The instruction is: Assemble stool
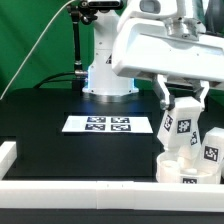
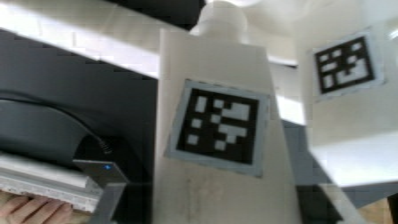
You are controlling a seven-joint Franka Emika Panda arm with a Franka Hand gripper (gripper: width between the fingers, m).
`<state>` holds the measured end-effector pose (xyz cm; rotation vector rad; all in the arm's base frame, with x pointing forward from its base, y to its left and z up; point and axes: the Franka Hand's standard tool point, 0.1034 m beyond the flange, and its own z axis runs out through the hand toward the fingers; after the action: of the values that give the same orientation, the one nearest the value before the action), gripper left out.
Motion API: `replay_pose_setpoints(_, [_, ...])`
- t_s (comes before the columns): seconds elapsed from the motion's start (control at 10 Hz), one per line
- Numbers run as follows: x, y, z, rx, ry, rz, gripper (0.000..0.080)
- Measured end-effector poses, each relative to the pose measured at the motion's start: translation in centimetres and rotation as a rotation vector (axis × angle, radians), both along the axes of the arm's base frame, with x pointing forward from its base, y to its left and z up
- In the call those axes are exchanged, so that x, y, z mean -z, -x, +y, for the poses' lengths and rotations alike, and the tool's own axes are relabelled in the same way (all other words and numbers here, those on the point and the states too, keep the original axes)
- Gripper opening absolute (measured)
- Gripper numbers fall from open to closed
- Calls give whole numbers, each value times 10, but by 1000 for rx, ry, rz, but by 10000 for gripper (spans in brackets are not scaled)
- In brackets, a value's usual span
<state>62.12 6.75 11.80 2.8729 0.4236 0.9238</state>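
Observation:
My gripper (image 1: pixel 184 104) is shut on a chunky white stool leg (image 1: pixel 184 126), held upright with its tag facing out. The leg's lower end reaches down to the round white seat disc (image 1: pixel 180 172) at the exterior view's right; whether it touches the disc I cannot tell. A second tagged leg (image 1: pixel 212 147) stands on the disc just to the right. In the wrist view the held leg (image 2: pixel 222 120) fills the middle between my gripper (image 2: pixel 222 198) and its fingers (image 2: pixel 109 195), with the other leg (image 2: pixel 349 66) beyond it.
The marker board (image 1: pixel 108 124) lies flat mid-table in front of the arm's white base (image 1: pixel 105 70). A long white border rail (image 1: pixel 80 191) runs along the front edge and another (image 1: pixel 7 153) along the exterior view's left. A green backdrop hangs behind.

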Motion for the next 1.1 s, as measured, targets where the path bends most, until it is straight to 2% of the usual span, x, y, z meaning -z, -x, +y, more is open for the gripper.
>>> replay_pose_setpoints(1.1, [15, 11, 1, 1, 1, 9, 327])
